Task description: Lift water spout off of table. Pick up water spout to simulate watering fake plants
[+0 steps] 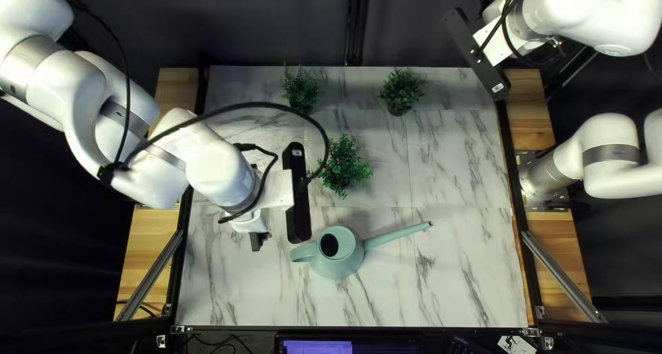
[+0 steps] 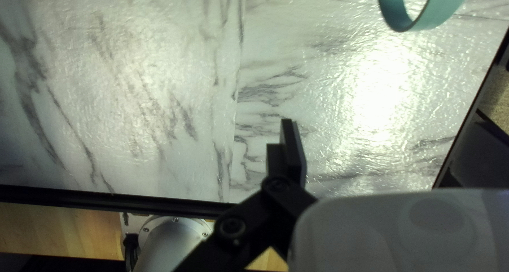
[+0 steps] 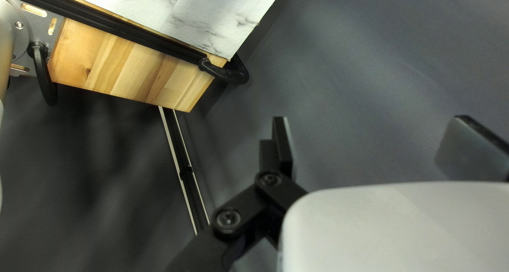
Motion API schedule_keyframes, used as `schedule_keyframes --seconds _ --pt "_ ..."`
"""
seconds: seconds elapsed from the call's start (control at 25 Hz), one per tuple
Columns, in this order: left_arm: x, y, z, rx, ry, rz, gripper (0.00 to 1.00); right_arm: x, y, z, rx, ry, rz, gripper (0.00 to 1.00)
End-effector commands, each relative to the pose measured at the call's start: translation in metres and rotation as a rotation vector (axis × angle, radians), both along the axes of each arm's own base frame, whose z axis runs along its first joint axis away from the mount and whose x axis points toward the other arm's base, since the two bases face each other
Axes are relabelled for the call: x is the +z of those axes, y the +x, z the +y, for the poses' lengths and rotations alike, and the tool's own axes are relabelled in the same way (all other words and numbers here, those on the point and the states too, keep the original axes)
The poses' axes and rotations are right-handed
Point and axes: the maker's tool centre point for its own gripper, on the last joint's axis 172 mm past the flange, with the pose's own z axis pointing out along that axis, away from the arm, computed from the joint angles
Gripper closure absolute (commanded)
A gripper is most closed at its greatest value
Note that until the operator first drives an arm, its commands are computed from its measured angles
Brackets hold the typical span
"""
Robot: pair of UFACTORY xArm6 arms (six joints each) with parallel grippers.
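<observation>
The pale green watering can [image 1: 349,261] stands upright on the marble-look table, its handle at the left of the top left view and its spout pointing right. My left gripper [image 1: 258,241] is above the table, left of that handle. In the left wrist view the handle [image 2: 448,4] lies ahead of my left gripper [image 2: 360,150]; one finger shows, nothing touching its inner side, the other hidden. My right gripper [image 1: 549,49] is beyond the table's far right corner; in its wrist view the gripper [image 3: 374,145] is open and holds nothing. Three fake plants [image 1: 345,164] [image 1: 301,88] [image 1: 402,92] stand on the table.
One plant stands just right of the left arm's black camera bar [image 1: 298,195]; the other two stand along the far edge. A black cable [image 1: 276,106] loops from the left arm over the table. Black rails [image 1: 520,216] flank the table.
</observation>
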Motion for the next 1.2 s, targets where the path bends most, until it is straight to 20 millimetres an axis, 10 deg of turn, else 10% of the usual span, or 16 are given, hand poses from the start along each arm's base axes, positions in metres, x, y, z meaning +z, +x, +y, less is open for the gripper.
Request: schedule_keyframes --seconds 0.04,0.24,0.92,1.2 --pt "0.000 0.000 0.000 0.000 0.000 0.000 0.00 0.000 0.000 0.000 0.000 0.000 0.000 0.00" --pt "0.014 -0.012 0.010 0.018 0.029 -0.011 0.00 0.000 0.000 0.000 0.000 0.000 0.000 0.00" --pt "-0.044 0.011 -0.052 0.140 -0.013 -0.059 0.00 0.000 0.000 0.000 0.000 0.000 0.000 0.00" --pt "-0.074 0.060 -0.074 -0.017 -0.059 -0.120 0.00 0.000 0.000 0.000 0.000 0.000 0.000 0.00"
